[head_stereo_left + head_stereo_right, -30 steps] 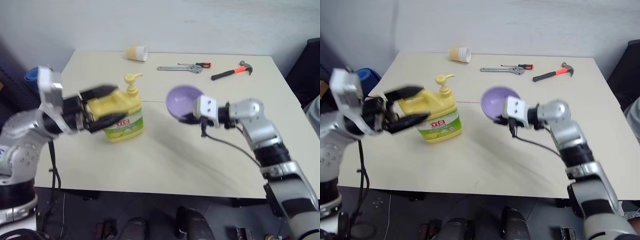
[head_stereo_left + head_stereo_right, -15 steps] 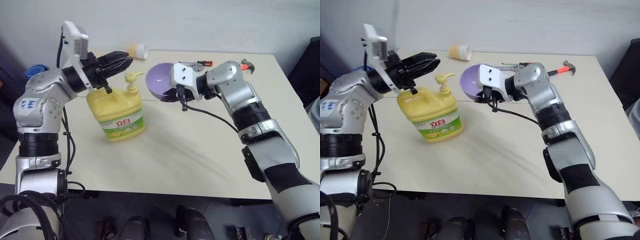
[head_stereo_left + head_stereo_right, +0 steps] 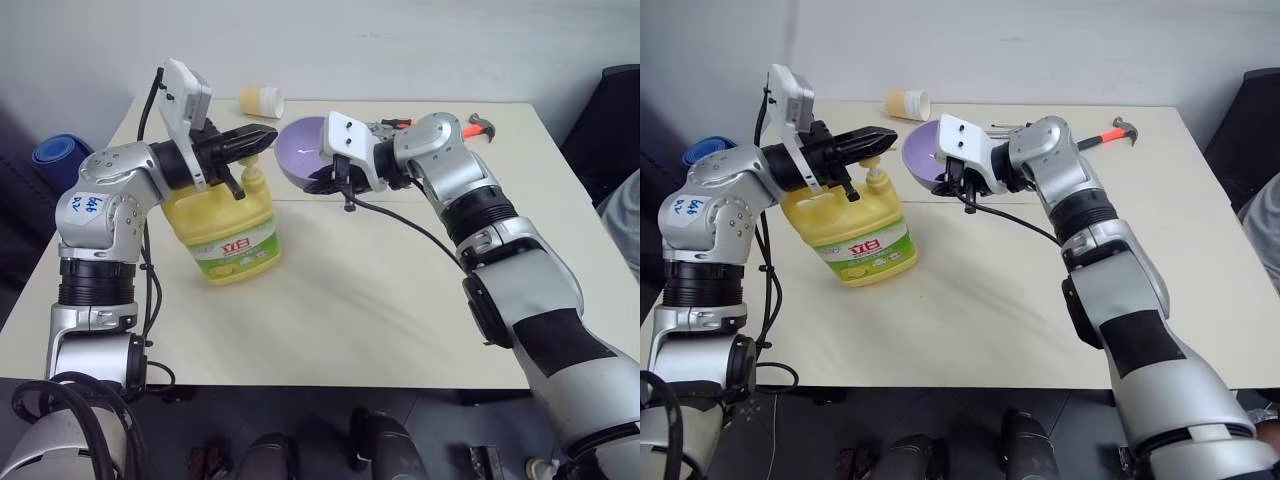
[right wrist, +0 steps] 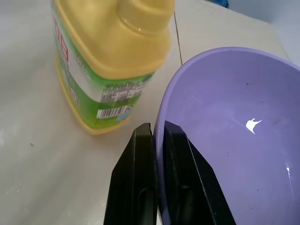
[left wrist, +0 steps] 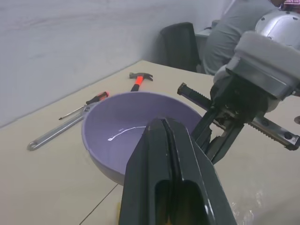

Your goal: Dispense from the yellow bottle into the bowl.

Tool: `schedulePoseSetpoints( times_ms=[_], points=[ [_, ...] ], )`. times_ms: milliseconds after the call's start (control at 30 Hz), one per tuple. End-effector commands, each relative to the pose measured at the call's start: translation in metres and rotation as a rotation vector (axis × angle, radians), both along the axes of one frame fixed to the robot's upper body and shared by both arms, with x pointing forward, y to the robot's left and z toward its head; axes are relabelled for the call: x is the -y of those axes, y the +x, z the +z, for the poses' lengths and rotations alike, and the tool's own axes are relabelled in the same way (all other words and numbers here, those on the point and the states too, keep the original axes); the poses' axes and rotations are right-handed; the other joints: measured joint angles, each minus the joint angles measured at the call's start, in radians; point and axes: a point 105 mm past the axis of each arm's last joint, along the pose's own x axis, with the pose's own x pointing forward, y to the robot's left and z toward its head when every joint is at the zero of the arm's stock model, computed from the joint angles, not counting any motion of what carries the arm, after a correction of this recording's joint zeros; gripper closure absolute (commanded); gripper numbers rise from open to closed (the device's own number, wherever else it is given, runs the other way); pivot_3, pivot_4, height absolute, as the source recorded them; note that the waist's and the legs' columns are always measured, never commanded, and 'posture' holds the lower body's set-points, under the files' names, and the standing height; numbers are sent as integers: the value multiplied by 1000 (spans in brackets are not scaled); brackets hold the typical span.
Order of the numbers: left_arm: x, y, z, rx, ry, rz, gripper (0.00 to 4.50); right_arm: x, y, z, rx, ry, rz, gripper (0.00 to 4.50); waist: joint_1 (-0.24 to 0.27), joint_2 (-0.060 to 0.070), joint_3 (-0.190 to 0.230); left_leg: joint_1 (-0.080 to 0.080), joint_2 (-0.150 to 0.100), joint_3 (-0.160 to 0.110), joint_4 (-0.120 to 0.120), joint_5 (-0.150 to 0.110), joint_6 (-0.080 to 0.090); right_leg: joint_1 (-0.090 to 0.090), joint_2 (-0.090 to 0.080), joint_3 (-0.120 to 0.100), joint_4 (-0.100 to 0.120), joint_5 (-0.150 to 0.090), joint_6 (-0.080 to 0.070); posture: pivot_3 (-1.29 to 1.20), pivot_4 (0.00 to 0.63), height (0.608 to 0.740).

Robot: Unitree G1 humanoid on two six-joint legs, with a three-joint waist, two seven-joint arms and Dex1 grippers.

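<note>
The yellow bottle [image 3: 232,232] stands upright on the table's left half, its pump top [image 3: 254,166] pointing right. My left gripper [image 3: 265,133] is shut with nothing in it, lying level just over the pump head; whether it touches I cannot tell. The lavender bowl [image 3: 300,150] hangs tilted in the air just right of the pump, its opening facing the bottle. My right gripper [image 4: 157,136] is shut on the bowl's rim [image 4: 164,108], one finger inside and one outside. In the left wrist view the bowl [image 5: 126,126] lies straight beyond the shut fingers [image 5: 164,154].
A pale cup [image 3: 262,100] lies on its side at the table's back. A hammer [image 3: 478,124], a wrench [image 5: 51,136] and a screwdriver [image 5: 86,102] lie at the back right. A person [image 3: 622,215] sits at the right edge by a black chair [image 3: 605,110].
My left gripper left the bottle's side, shut, and moved across to sit over the pump head. My right arm lifted the bowl up and left, close to the pump.
</note>
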Motion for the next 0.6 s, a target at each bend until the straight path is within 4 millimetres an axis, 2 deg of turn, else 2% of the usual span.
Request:
schedulePoseSetpoints(
  times_ms=[33,200,600],
  points=[
    [-6,1,9,39,-7,50,4486,-9,-4,24,62,44,34,4500,0,0,0,0,0,0,0,0,0,0,0,0,0,0,0,0,150,740],
    [-10,-1,28,46,-114,40,4486,-12,-4,28,65,57,34,4500,1,0,0,0,0,-1,1,0,0,0,-1,0,1,0,0,0,150,740],
    [-9,-1,1,-30,-2,48,4486,-13,-3,33,70,84,24,4500,2,0,0,0,-1,-1,1,0,0,0,-1,1,1,0,0,0,150,740]
  ],
)
